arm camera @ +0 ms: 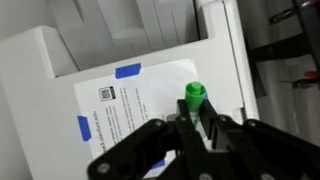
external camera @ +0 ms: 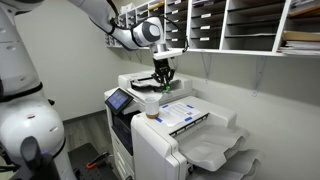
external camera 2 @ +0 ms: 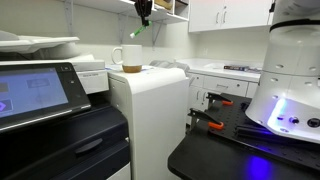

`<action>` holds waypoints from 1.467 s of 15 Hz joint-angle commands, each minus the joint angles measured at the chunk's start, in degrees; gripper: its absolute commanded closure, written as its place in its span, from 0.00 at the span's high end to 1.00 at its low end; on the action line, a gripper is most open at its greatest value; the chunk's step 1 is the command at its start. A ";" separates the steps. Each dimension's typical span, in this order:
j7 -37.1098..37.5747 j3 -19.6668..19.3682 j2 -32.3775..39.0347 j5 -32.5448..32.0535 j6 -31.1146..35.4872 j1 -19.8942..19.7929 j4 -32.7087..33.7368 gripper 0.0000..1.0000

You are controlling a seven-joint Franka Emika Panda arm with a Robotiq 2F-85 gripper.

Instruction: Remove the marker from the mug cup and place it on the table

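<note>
My gripper (arm camera: 196, 128) is shut on a marker (arm camera: 194, 98) with a green cap, which sticks out between the fingers. In both exterior views the gripper (external camera: 163, 80) (external camera 2: 144, 17) hangs in the air above the copier with the marker (external camera 2: 136, 30) pointing down. The mug cup (external camera: 151, 105) (external camera 2: 130, 58), pale white with a tan lower part, stands on the copier's flat white top (external camera 2: 150, 76), below and slightly to the side of the marker. The marker is clear of the cup. The cup is out of the wrist view.
A printed sheet with blue tape (arm camera: 130, 100) (external camera: 185, 113) lies on the copier top under the gripper. The dark control panel (external camera: 122, 100) (external camera 2: 30, 95) is at the copier's front. Pigeonhole shelves (external camera: 240, 25) line the wall. The robot base (external camera 2: 290, 90) stands on a dark counter.
</note>
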 commanded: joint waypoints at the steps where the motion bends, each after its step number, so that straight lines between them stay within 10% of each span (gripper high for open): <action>1: 7.46 -1.03 6.77 3.04 9.46 -1.62 1.85 0.05; 10: 1.09 1.61 24.89 7.37 16.44 -6.85 11.62 0.05; 11: 0.33 2.03 25.47 6.81 16.05 -7.12 12.37 0.44; 16: -2.85 2.85 20.82 4.43 14.08 -6.61 11.23 0.74; 22: 4.27 3.46 9.72 2.34 -11.24 -2.66 11.37 1.00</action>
